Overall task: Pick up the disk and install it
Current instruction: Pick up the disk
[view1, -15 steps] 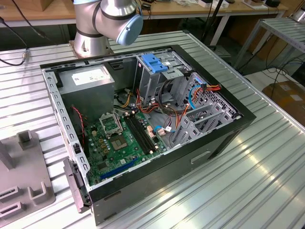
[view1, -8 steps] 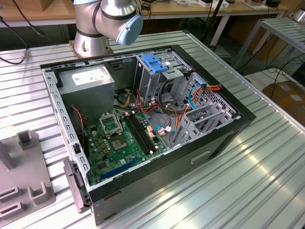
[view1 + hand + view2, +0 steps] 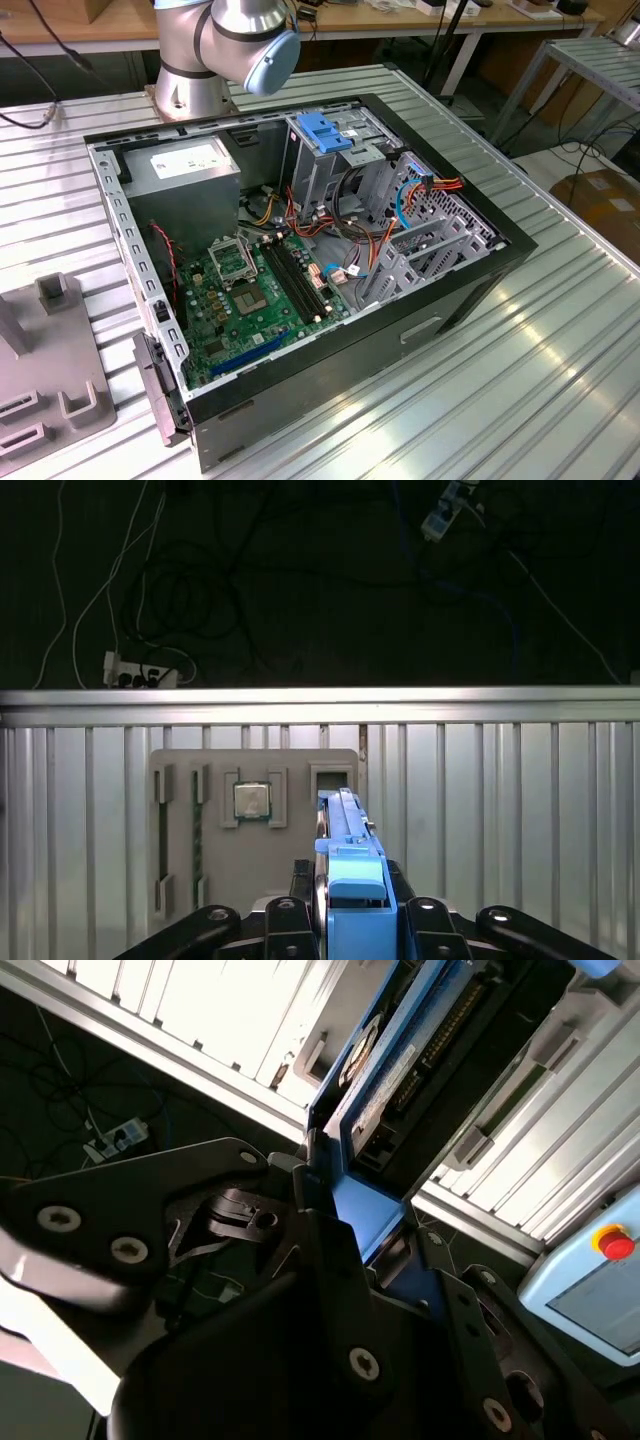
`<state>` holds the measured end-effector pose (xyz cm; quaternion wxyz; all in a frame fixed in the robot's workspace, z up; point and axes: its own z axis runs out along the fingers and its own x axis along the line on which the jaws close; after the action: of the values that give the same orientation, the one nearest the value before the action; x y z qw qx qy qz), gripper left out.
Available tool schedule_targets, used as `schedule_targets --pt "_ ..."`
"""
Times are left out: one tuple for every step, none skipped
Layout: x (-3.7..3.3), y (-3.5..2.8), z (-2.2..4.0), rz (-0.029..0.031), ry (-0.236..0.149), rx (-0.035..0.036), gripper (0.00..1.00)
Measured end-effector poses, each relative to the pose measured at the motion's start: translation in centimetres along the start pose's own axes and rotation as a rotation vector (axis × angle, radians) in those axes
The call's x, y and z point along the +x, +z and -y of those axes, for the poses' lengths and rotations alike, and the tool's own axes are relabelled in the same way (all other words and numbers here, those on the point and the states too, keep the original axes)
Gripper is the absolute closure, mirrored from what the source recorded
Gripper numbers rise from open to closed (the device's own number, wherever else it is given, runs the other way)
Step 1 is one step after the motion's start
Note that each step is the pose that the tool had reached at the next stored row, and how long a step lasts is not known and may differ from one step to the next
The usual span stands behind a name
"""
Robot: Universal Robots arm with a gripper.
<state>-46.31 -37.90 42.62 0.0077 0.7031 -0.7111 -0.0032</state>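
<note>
Open black tower computer case, side panel off, lay flat on a ribbed aluminium table.

Inside the case:
- A green motherboard covered the floor.
- A large grey metal box with a white sticker sat in the far corner.
- A tall metal cage with a blue plastic top stood just beside that box.
- Orange, red and blue wiring ran nearby.

A grey slotted fixture plate lay apart from the case, toward the exterior view's left. In the first wrist view it held a square silver processor chip.

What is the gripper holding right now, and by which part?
The flat grey-metal disk with a blue plastic frame, clamped by the gripper at its blue-framed end.
</note>
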Motion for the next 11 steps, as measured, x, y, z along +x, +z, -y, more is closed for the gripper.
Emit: schedule_targets --pt "0.0 -0.16 0.0 0.0 0.0 0.0001 0.63" --pt "0.0 -0.3 -0.01 0.0 0.0 0.0 0.63" --pt "0.0 -0.51 -0.01 0.0 0.0 0.0 0.63" --pt "0.01 -0.76 -0.01 0.0 0.0 0.0 0.63" --pt "0.01 -0.9 -0.02 0.0 0.0 0.0 0.63" --pt "0.01 -1.01 -0.02 0.0 0.0 0.0 0.63" --pt "0.01 -1.12 -0.02 0.0 0.0 -0.0001 0.63" --pt "0.01 -1.23 -0.02 0.0 0.0 0.0 0.63" --pt "0.01 -1.35 -0.02 0.0 0.0 0.0001 0.63" --pt "0.01 -1.46 -0.02 0.0001 0.0 0.0001 0.63" --pt "0.01 -1.64 -0.02 0.0 0.0 0.0 0.63"
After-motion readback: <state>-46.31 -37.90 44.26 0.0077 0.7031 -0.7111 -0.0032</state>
